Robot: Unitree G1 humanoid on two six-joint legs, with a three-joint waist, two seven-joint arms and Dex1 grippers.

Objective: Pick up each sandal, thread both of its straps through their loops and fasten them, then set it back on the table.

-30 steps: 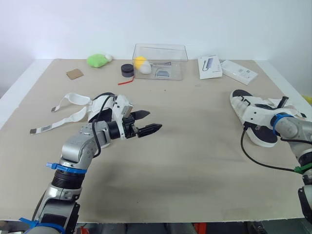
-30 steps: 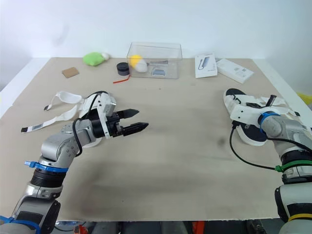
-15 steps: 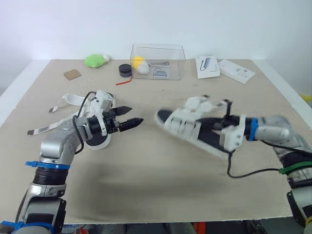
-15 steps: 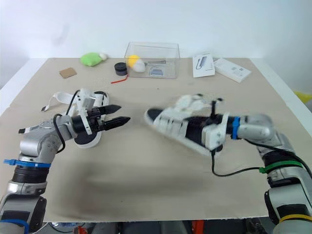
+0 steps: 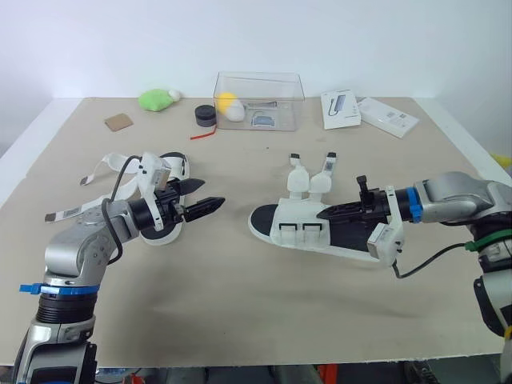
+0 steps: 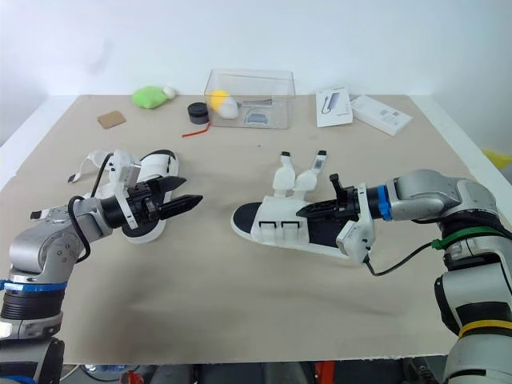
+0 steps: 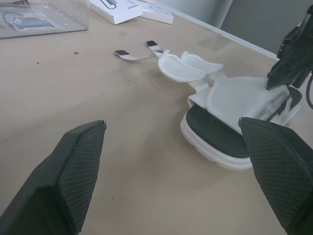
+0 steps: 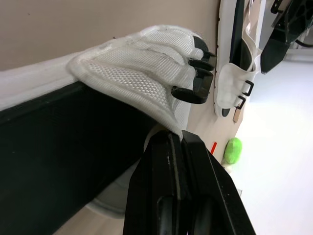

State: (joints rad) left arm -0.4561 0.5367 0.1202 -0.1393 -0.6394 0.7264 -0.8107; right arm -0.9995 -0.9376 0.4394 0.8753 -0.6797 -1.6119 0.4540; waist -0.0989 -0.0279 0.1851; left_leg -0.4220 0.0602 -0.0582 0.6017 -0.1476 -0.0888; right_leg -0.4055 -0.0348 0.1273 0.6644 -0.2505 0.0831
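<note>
Tabletop — right gripper, seen close, seemingly pinches one sandal; left gripper gapes empty.

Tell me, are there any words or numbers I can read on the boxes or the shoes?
No text here can be read.
On the white box: a picture and small print, too small to read.
On the second white box: faint marks, too small to read.
On the middle sandal: no words visible.
</note>
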